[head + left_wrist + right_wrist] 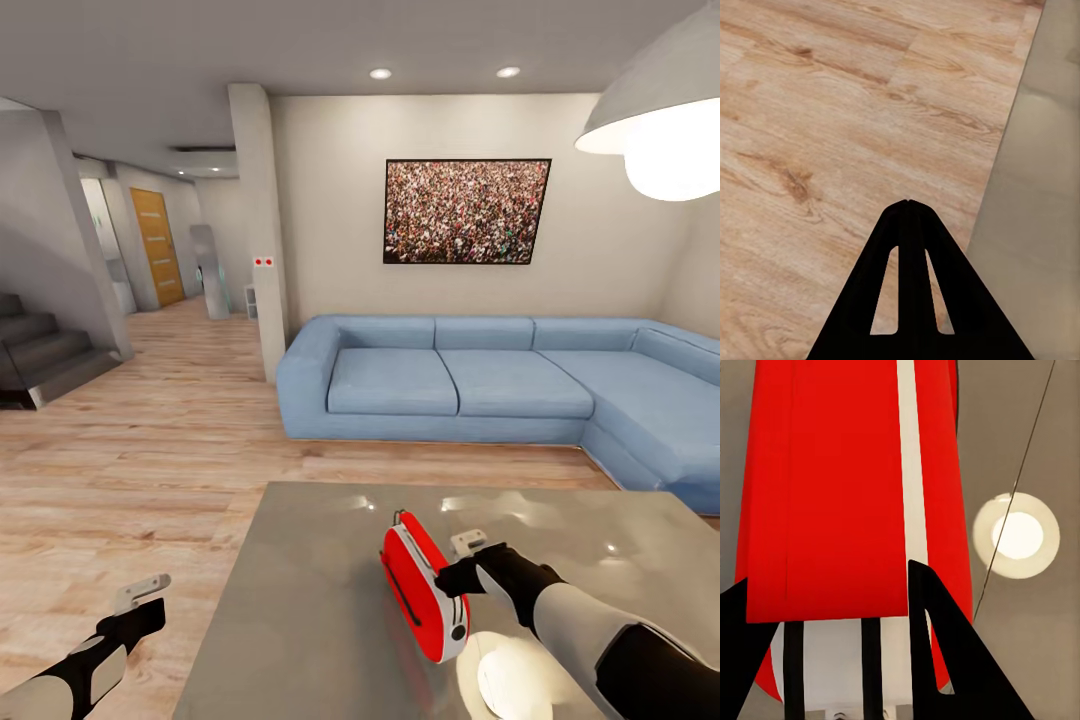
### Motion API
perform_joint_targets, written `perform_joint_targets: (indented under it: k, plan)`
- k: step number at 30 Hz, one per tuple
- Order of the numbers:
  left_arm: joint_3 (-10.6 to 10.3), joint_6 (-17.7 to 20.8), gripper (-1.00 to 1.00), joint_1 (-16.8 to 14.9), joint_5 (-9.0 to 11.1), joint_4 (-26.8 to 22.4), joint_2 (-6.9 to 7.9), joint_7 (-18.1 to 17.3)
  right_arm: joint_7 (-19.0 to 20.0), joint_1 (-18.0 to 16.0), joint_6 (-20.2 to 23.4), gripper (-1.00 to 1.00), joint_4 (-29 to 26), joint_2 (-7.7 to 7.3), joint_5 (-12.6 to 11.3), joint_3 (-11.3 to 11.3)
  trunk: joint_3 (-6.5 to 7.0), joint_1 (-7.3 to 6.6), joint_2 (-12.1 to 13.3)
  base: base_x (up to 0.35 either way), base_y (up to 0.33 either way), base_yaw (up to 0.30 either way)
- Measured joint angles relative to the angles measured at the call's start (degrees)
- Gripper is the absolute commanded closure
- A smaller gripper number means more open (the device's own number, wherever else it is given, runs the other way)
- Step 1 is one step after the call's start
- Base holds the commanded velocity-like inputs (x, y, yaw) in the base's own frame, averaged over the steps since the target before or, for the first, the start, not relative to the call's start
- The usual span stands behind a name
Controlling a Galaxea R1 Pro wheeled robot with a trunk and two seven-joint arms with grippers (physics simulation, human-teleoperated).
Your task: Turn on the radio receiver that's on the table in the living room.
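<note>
The red radio receiver [420, 585] with white sides stands on its edge on the glossy grey table [300, 600], in the living room with its long blue sofa [450, 385]. My right gripper [452, 578] is at the radio's right side, at or very near its surface. In the right wrist view the radio [840, 487] is close up and the right gripper's fingers are parted around part of it. My left gripper [150, 612] hangs low over the wood floor left of the table. It is shut [907, 204], its tips meeting, with nothing in it.
The table's left edge [1042, 225] runs beside the left gripper. A white pendant lamp [660, 130] hangs at upper right, mirrored on the tabletop [1016, 536]. A framed crowd picture [466, 211] hangs above the sofa. A pillar [262, 230] and stairs [40, 355] stand to the left.
</note>
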Motion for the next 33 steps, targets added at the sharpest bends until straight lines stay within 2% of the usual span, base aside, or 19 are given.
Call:
perform_joint_targets:
  k: [9, 16, 31, 32, 33]
  plan:
    - [0.0, 0.0, 1.00, 0.0, 0.0, 0.0, -0.03, 0.0, 0.0, 0.1, -0.1, 1.00, 0.0, 0.18, 0.3, -0.2, 0.01, 0.00, 0.0, 0.000, 0.000, 0.000]
    - [0.0, 0.0, 1.00, 0.0, 0.0, 0.0, -0.03, 0.0, 0.1, -0.5, 0.0, 1.00, -0.3, 0.20, -0.4, -0.7, -1.23, 1.51, -2.8, 0.000, 0.000, 0.000]
    - [0.0, 0.0, 1.00, 0.0, 0.0, 0.0, -0.03, 0.0, 0.0, -0.6, -0.1, 1.00, -0.2, 0.30, -0.3, -0.6, -1.24, 1.52, -2.8, 0.000, 0.000, 0.000]
    - [0.0, 0.0, 1.00, 0.0, 0.0, 0.0, -0.03, 0.0, 0.0, -0.6, -0.1, -1.00, -0.2, 0.33, -0.2, -0.6, -1.24, 1.52, -2.8, 0.000, 0.000, 0.000]
    - [0.0, 0.0, 1.00, 0.0, 0.0, 0.0, -0.04, 0.0, 0.0, 0.2, -0.1, -1.00, 0.0, 0.33, 0.0, -0.2, -1.26, 1.54, -2.8, 0.000, 0.000, 0.000]
